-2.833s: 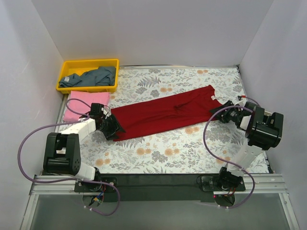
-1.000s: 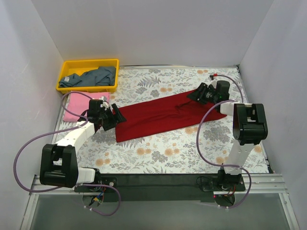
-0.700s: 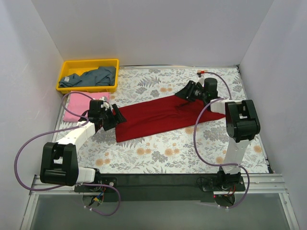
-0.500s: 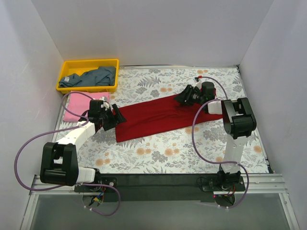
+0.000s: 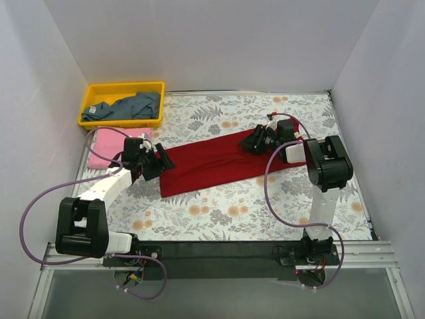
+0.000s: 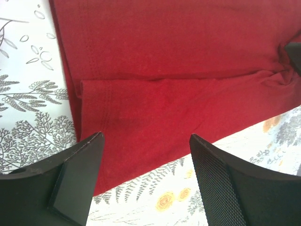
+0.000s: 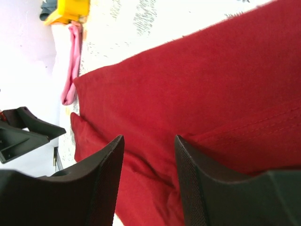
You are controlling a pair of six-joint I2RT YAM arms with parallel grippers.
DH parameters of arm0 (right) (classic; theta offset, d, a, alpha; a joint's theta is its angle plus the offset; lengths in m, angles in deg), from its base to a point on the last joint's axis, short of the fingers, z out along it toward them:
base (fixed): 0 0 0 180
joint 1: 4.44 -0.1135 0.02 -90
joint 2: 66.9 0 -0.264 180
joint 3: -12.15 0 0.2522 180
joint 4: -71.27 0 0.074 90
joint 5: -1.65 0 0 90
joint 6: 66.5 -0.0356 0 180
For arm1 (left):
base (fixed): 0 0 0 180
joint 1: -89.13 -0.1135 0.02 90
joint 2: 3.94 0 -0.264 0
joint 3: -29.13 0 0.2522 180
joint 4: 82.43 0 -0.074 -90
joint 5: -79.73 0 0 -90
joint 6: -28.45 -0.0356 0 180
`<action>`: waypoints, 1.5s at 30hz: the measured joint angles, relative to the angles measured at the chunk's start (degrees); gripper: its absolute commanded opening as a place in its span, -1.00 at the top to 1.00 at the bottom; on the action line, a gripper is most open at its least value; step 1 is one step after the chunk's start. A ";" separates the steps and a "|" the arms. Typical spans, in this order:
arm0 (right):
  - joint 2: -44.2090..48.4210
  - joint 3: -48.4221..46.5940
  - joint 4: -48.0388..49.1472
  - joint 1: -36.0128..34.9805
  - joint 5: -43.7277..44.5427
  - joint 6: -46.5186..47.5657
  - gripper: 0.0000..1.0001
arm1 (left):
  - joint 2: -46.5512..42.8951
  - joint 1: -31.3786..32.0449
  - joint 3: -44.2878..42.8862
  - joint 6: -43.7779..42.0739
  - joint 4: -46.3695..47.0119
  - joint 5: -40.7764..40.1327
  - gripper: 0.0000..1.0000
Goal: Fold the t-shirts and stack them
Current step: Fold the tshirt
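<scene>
The dark red t-shirt (image 5: 212, 163) lies as a long folded band across the floral table. My left gripper (image 5: 159, 164) is open at its left end, and the left wrist view (image 6: 146, 136) shows the jaws wide apart over the shirt's (image 6: 178, 70) near edge. My right gripper (image 5: 255, 142) is open, low over the band's right part. In the right wrist view (image 7: 148, 139) red cloth (image 7: 211, 84) lies between the jaws, which are not closed on it. The pink t-shirt (image 5: 106, 145) lies folded at the left edge. The blue-grey t-shirt (image 5: 133, 105) is in the bin.
The yellow bin (image 5: 93, 93) stands at the far left corner. White walls close in the table on the left, back and right. The right arm lies over the shirt's right end. The pink shirt (image 7: 70, 80) and the left gripper (image 7: 23, 129) show in the right wrist view.
My right arm swung from the table's right edge to the shirt's far right end, then slid left along the band. My left gripper shifted slightly away from me.
</scene>
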 measured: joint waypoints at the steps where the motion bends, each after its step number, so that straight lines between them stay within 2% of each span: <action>1: 0.79 -0.02 -0.83 0.22 -0.09 0.46 0.07 | -0.02 0.04 -0.37 0.31 -0.24 0.09 -0.36; 7: 13.05 0.00 -11.17 3.91 1.84 6.49 0.07 | 0.59 0.59 -7.78 1.33 -2.51 -0.39 -0.36; 13: 25.42 1.09 -24.98 7.23 11.10 15.13 0.07 | 8.52 1.27 -16.68 1.25 -3.26 -2.14 -0.36; 17: 28.87 5.62 -32.65 7.76 17.57 18.16 0.08 | 16.92 2.23 -21.24 1.07 -4.74 -4.02 -0.35; 22: 28.52 7.65 -39.21 10.88 22.25 20.24 0.10 | 23.65 3.61 -24.22 1.46 -7.82 -6.97 -0.29; 28: 21.27 4.79 -40.02 15.30 22.18 22.73 0.10 | 26.47 4.00 -23.98 4.00 -10.32 -8.94 -0.26; 35: 8.55 -7.45 -40.35 17.55 16.24 24.46 0.09 | 23.34 3.93 -19.15 5.73 -7.78 -7.80 -0.25; 39: -0.11 -19.04 -41.90 18.64 12.46 26.25 0.08 | 20.92 3.93 -15.74 6.34 -6.91 -4.92 -0.25; 45: -11.04 -36.89 -46.77 19.02 11.91 31.12 0.07 | 18.14 6.03 -11.96 7.23 -7.15 0.57 -0.28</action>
